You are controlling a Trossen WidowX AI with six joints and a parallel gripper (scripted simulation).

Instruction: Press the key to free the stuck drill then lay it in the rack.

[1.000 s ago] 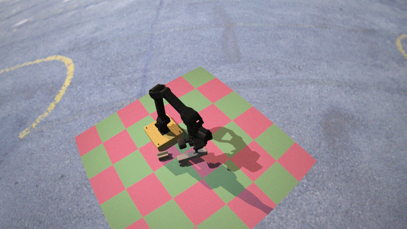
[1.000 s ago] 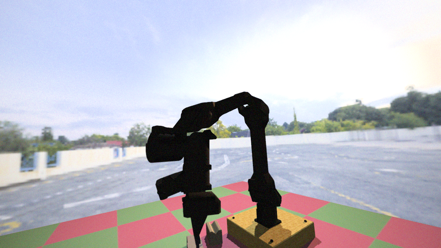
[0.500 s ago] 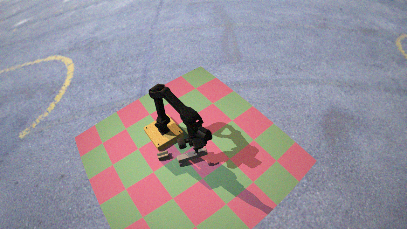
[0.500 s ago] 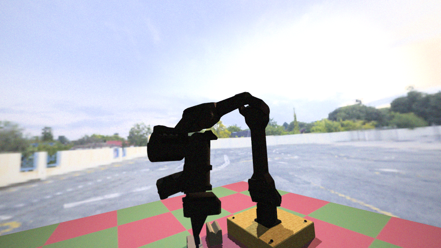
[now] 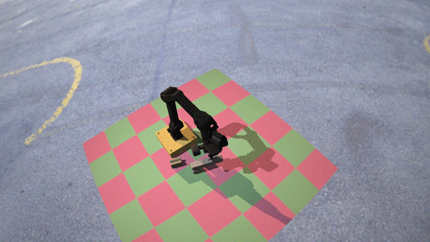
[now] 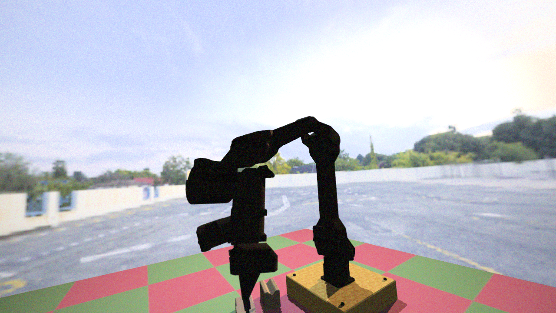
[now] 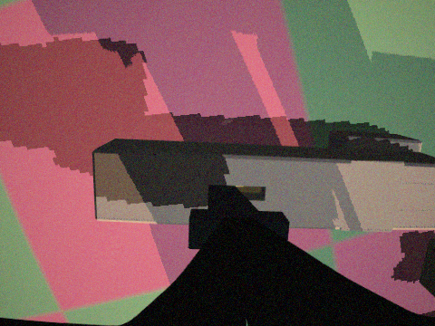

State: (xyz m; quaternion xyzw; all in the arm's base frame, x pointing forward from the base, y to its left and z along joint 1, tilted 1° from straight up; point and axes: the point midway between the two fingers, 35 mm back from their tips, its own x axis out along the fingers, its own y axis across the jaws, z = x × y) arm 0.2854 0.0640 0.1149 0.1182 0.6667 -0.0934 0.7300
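A long grey block (image 5: pixel 198 165) (image 6: pixel 239 304) (image 7: pixel 299 204) lies on the mat. A small slot with a brownish piece inside (image 7: pixel 253 192) shows in its top face in the wrist view; I take this for the key. My gripper (image 5: pixel 211 157) (image 6: pixel 247 308) (image 7: pixel 236 231) is shut and empty, pointing down at the block's top beside the slot, its tip covering the slot's left end in the wrist view. Whether it touches cannot be told. The rack, a small beige block with a V groove (image 5: pixel 176 161) (image 6: pixel 269 294), stands near the long block. I cannot make out the drill.
The arm stands on a yellow wooden base (image 5: pixel 163 141) (image 6: pixel 311 278) close to the rack. A pink and green checkered mat (image 5: pixel 159 195) (image 6: pixel 178 290) (image 7: pixel 36 235) lies under everything. A dark low piece (image 7: pixel 362 138) shows beyond the block's far side in the wrist view.
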